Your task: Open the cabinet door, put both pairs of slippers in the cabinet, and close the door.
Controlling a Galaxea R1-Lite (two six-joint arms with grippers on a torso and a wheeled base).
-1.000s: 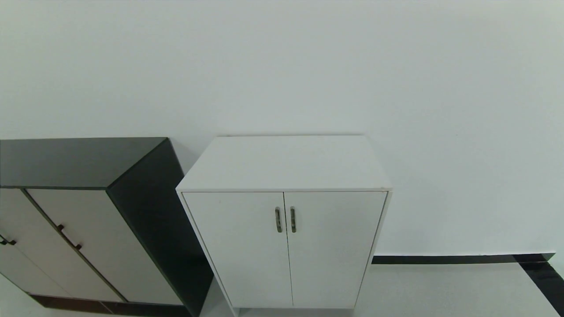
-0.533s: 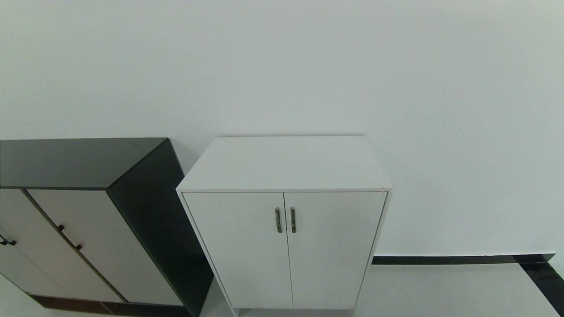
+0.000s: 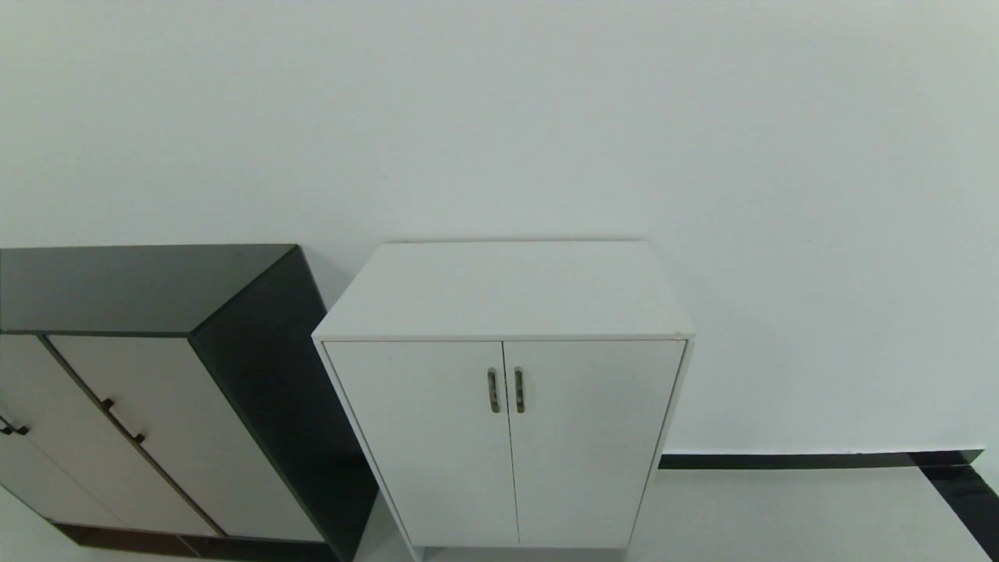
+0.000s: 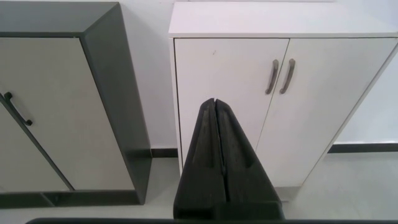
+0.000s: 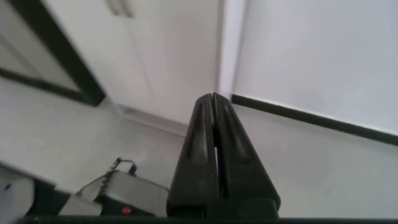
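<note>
A white two-door cabinet (image 3: 507, 437) stands against the wall with both doors shut. Two slim metal handles (image 3: 506, 389) sit side by side at the doors' meeting edges. The cabinet (image 4: 280, 93) lies straight ahead in the left wrist view, and my left gripper (image 4: 216, 102) is shut and empty, some way short of its left door. The cabinet's lower right corner (image 5: 186, 56) appears in the right wrist view, where my right gripper (image 5: 214, 98) is shut and empty, well above the floor.
A dark cabinet (image 3: 156, 375) with pale doors and black handles stands close to the left of the white one. Pale floor (image 3: 780, 515) with a black skirting strip (image 3: 819, 460) lies to the right. A grey device with a cable (image 5: 118, 190) is part of my left arm.
</note>
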